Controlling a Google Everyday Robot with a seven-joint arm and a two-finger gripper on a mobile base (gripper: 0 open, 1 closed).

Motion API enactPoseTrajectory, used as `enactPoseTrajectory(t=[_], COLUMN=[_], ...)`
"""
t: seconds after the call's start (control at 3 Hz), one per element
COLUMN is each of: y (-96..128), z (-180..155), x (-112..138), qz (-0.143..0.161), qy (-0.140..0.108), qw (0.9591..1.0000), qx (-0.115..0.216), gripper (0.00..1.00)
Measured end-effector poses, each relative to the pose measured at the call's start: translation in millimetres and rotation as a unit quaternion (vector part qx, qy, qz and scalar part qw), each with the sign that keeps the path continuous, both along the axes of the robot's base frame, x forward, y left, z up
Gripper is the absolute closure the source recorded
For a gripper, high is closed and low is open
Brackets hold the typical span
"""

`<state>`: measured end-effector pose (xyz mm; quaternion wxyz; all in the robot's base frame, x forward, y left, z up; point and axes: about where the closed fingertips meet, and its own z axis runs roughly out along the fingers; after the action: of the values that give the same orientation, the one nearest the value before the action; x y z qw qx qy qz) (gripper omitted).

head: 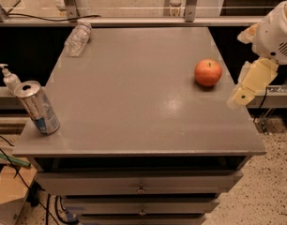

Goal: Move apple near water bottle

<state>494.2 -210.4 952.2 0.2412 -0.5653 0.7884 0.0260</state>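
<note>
Pincer (pixel 241 93) hangs off the grey bench's (pixel 134 116) right edge, near the apple (pixel 208 72); it is open. At the far-left corner lies the water bottle (pixel 78 39); speckled floor (pixel 275 182) shows below right.

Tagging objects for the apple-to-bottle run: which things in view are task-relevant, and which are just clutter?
Job:
- apple, right side of the tabletop
- water bottle, lying at the far left corner
- end effector, off the right edge, beside the apple

Lying about:
- soda can, near left corner
- pump dispenser, left of the tabletop, beyond the can
</note>
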Motion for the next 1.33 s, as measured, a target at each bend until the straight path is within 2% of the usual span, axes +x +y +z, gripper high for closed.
enactPoseTrajectory(t=[0.33, 1.33], y=[-2, -7], z=[-20, -85], x=[24, 97], qz=[-0.003, -0.02], qy=[0.006, 0.017], qw=[0.9995, 0.9984], qx=[0.032, 0.05], gripper=[0.0, 0.0])
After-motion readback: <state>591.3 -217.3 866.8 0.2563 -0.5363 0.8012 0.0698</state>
